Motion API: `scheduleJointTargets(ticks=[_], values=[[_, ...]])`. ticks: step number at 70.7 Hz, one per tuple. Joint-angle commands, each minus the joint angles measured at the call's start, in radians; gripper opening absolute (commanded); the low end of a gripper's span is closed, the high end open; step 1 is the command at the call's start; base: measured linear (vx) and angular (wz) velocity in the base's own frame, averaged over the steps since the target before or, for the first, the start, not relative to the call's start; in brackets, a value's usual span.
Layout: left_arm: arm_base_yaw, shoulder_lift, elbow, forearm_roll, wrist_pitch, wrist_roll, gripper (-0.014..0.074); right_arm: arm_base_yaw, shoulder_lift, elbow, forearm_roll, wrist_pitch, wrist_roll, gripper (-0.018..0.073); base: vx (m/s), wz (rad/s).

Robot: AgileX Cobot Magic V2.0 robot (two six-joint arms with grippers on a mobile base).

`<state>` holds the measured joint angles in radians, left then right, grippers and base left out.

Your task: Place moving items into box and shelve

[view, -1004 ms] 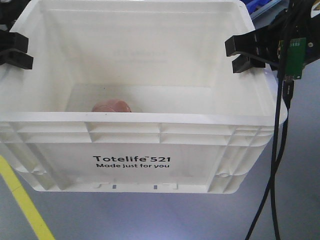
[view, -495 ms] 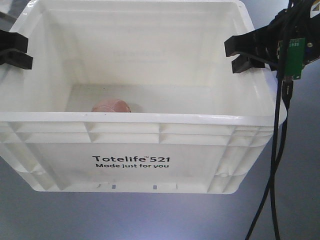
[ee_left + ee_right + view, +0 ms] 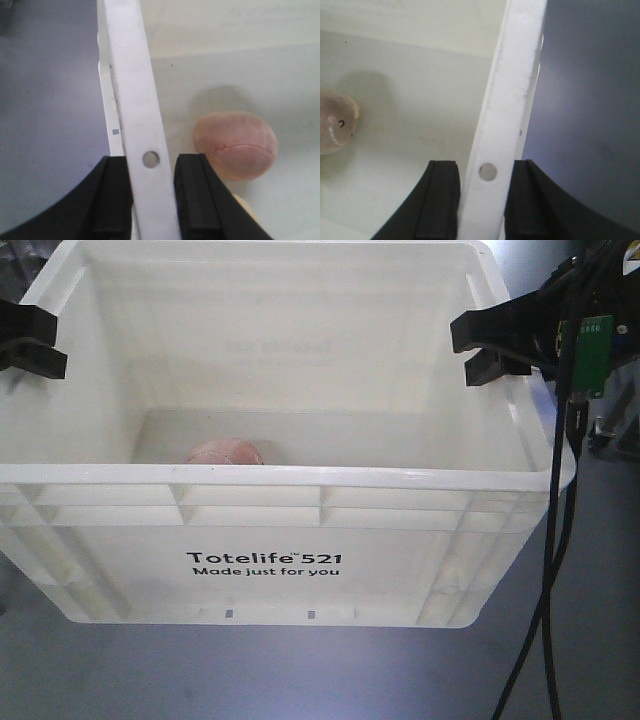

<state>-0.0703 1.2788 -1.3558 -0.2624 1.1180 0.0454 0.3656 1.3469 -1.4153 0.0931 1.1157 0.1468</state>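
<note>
Left tool [image 3: 151, 172], right tool [image 3: 485, 175] pinch box [image 3: 400, 540] rim; lump [image 3: 225, 452] inside; cables [image 3: 553, 560] alongside.

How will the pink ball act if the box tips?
It would probably roll: the ball is rounded and lies loose on the smooth floor of the box. Its stitched seams suggest stuffed fabric, so it is likely soft and light. The tall walls should keep it inside.
</note>
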Motion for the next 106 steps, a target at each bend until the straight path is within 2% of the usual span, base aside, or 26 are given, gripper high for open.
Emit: scheduleJointTargets(ticks=[1,67,106], values=[[-0.005,-0.041,-0.048,-0.039,-0.113,0.022,-0.0017,-0.002,-0.044,-0.043,0.021,-0.106,-0.030,-0.0012,0.36,-0.49],[-0.005,-0.041,-0.048,-0.039,-0.113,0.022,-0.0017,-0.002,-0.044,-0.043,0.021,-0.106,-0.030,-0.0012,0.39,-0.32],[-0.005,-0.042,-0.048,-0.039,-0.113,0.022,-0.0017,-0.002,-0.044,-0.043,0.021,-0.106,-0.030,-0.0012,0.46,-0.17]])
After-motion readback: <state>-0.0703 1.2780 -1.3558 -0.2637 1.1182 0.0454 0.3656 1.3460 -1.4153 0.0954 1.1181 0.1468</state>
